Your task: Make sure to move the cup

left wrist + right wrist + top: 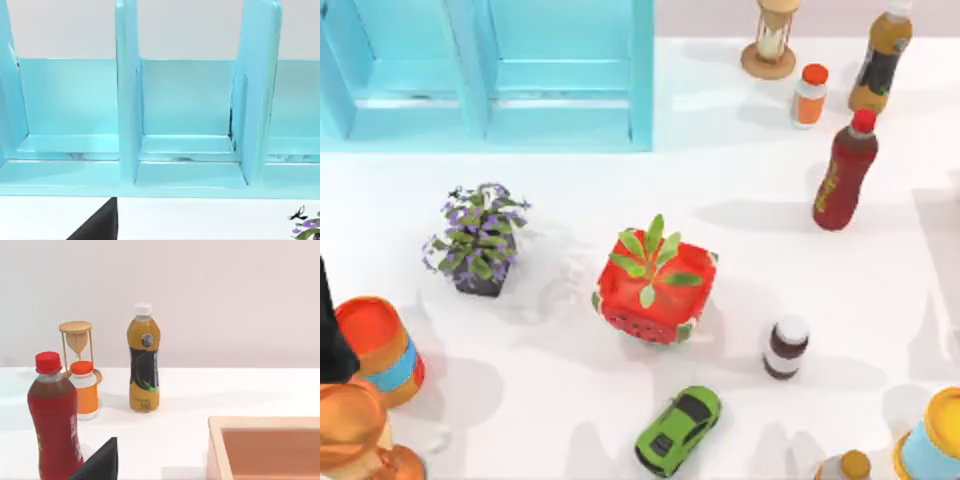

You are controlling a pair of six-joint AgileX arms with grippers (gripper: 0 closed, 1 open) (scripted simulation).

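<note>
Left of the red planter (pixel 655 290), at the desk (pixel 880 290) edge: one orange cup (pixel 382 348), blue-banded, upright, ungrasped. Left arm is seen just beside it; gripper state cannot be told. Approach step is judged pending; descent and closure on the cup are called for.

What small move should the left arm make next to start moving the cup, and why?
Probably tip the left arm down toward the orange cup beside it at the table's left edge. Its wrist camera currently faces the blue shelf, not the cup, so nothing is lined up to grasp.
</note>
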